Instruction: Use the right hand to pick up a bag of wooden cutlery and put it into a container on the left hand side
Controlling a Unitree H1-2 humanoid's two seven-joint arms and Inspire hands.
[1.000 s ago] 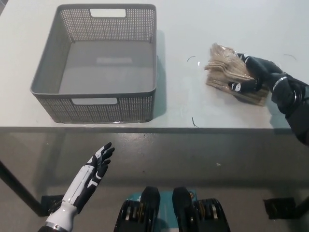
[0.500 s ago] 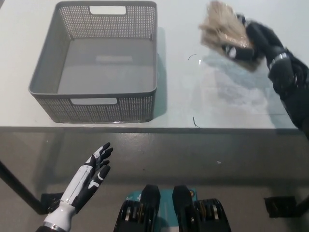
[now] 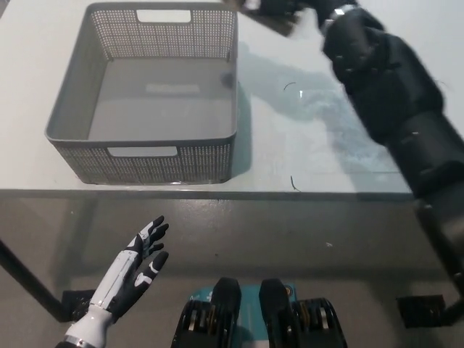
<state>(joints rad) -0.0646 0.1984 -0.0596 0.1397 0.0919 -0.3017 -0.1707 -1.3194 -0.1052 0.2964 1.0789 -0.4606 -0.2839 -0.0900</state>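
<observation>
At the lower left of the frame, the robot's white left hand (image 3: 138, 264) rests in the air below the tabletop's front edge, palm facing inward, fingers spread and holding nothing. Beyond it, the front edge of the pale tabletop (image 3: 312, 145) runs straight across the picture just below its middle.

The grey perforated container (image 3: 167, 163) stands on the tabletop in the upper left, its near wall set a little back from the front edge. Its left wall sits close to the tabletop's left border. The inside shows only its bare floor. Handle slots are cut into the near and far walls. A band of bare tabletop lies between the container's right wall and the arm.

The black right arm (image 3: 391, 94) comes in from the right edge and slants up across the tabletop's right half toward the top centre, above the surface. The right hand (image 3: 279, 7) sits at the very top edge of the frame, just past the container's far right corner. It is cropped and blurred, so whether it is closed on anything cannot be told. The bag of wooden cutlery cannot be made out there.
</observation>
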